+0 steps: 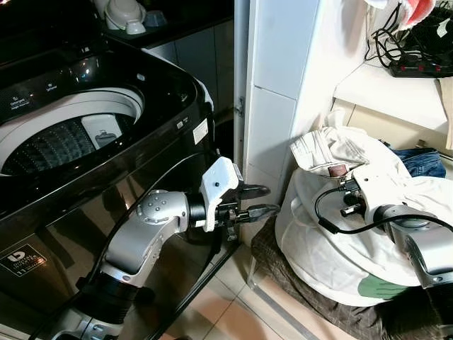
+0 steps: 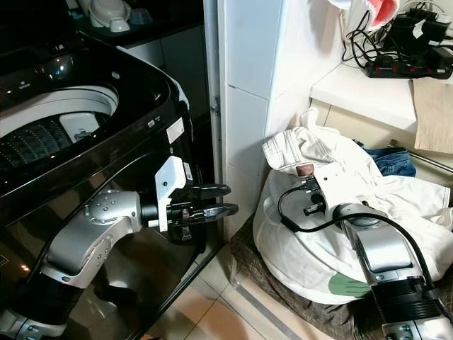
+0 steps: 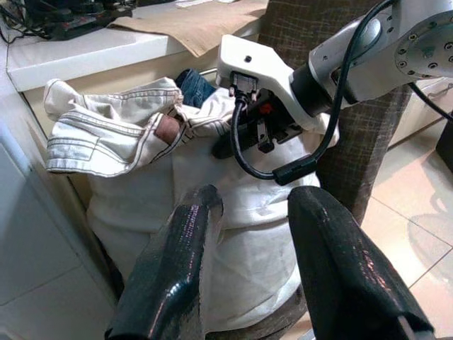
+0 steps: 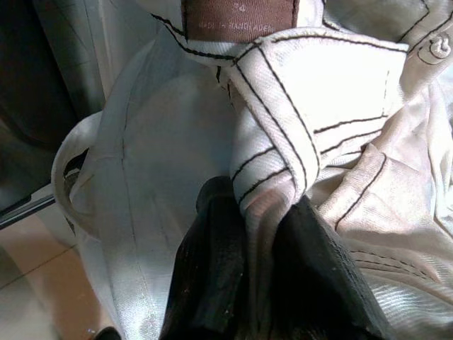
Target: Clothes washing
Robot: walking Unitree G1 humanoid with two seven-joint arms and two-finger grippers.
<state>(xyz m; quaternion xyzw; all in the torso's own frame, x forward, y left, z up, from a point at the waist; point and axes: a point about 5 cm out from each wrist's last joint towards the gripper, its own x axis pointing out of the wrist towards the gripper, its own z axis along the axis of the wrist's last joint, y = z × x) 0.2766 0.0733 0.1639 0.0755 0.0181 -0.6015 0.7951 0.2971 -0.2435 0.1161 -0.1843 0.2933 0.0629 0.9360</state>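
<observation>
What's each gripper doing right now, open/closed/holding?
Left gripper: open, empty, beside the washing machine.
Right gripper: shut on the white jeans atop the laundry pile.

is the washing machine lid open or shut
Open. The washing machine shows its white rim and ribbed drum from above, with nothing covering the opening. The drum looks empty where visible.

The two head views look forward and down from above, a black top-loading washing machine (image 1: pixel 85 127) at upper left and a heap of white clothes (image 2: pixel 318 234) at right. The left wrist view looks along its open black fingers (image 3: pixel 177 269) toward that same heap. The right wrist view sits very close on cream stitched denim (image 4: pixel 283 127).
</observation>
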